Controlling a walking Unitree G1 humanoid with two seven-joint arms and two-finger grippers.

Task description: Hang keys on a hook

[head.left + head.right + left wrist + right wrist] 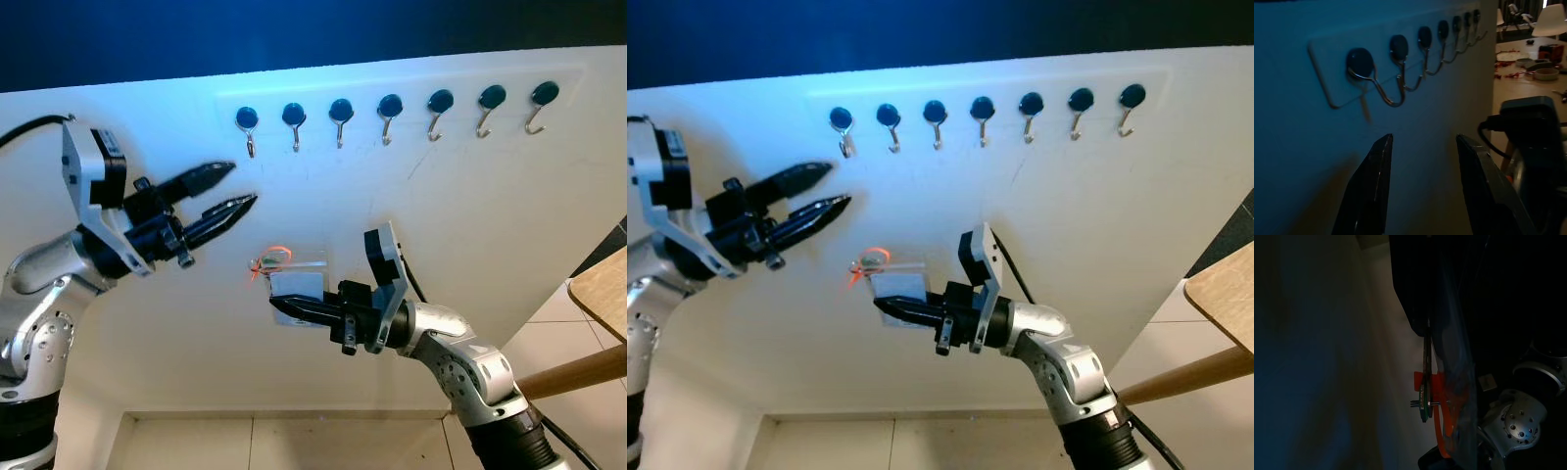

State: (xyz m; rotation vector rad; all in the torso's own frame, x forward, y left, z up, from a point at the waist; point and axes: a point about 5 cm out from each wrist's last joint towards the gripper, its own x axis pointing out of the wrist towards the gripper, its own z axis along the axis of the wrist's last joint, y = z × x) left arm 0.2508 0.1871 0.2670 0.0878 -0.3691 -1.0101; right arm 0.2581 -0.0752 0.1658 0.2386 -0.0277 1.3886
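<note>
Landmark: hook rail, a strip on the white wall carrying seven hooks, each with a dark round cap and a metal J below.

Left arm is raised with the elbow bent and the forearm angled up toward the rail. Left gripper sits below and to the left of the rail's leftmost hook, tips aimed below it, fingers parted and holding nothing. In the left wrist view that hook is above the left one of the two black fingers, which are apart from the wall.

Right arm comes up from low right, with the forearm slanting up to the left. Right gripper is well below the rail, under the second and third hooks, fingers clamped on a clear plastic tag.

Keys: one small bunch with an orange-red loop, at the tag's top-left corner just above the right gripper's tips and near the wall. Long axis runs roughly level, loop end pointing left. Not on any hook. In the dark right wrist view, a thin metal blade and orange strap stick out past the fingertips; number of keys is unclear.

Wooden table edge sits far below-right of the rail.
</note>
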